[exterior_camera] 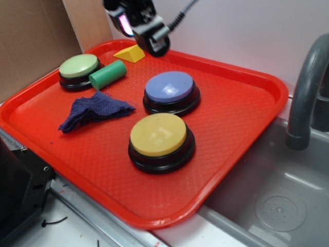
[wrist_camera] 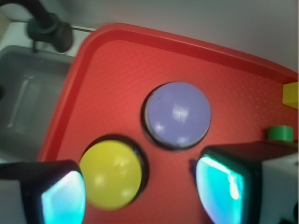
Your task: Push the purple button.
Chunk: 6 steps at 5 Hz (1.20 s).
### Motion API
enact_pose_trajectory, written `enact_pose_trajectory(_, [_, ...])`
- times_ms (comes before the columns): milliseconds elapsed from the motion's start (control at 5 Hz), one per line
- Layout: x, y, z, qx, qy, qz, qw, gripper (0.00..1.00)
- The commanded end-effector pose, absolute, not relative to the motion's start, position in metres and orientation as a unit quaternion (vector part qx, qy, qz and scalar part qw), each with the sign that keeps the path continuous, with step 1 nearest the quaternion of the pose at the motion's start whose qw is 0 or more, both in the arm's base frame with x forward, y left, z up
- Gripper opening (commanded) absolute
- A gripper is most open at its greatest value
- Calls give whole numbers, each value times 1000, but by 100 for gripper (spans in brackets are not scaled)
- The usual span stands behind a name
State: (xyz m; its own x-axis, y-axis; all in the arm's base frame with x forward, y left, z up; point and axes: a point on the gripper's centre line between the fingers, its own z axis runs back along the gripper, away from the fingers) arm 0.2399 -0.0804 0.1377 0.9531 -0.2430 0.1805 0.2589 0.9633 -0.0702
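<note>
Red tray (exterior_camera: 241, 128) carrying everything, sink (exterior_camera: 277, 206) beside it. Gripper (exterior_camera: 149, 36) high over tray's far edge, jaws spread, holding nothing. Not pressed yet: whole approach and push left. Purple button (exterior_camera: 169, 87) below and ahead of jaws, well apart, in wrist view lying between them. Periwinkle dome, black base, glossy, unobstructed. Yellow button (exterior_camera: 158, 135) just in front of it; don't hit that.

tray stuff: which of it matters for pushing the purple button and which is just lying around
Belongs to the job:
purple button
gripper, raised above the tray's far edge

Just lying about:
yellow button
green button
green cylinder
yellow wedge
blue cloth
red tray holding it all
</note>
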Motion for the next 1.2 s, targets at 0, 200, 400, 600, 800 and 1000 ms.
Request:
enact_pose_trajectory(0, [260,-68,113,-7,-79,-46,996,100])
enact_pose_trajectory(200, [263,-60,98,-17,-78,-32,996,100])
enact_pose_trajectory(400, [270,-58,81,-21,-72,-45,996,100])
enact_pose_trajectory(600, [274,-55,63,-18,-59,-50,997,100])
enact_pose_trajectory(800, [274,-55,55,-19,-46,-50,998,100])
enact_pose_trajectory(1000, [273,-53,49,-20,-35,-47,998,100])
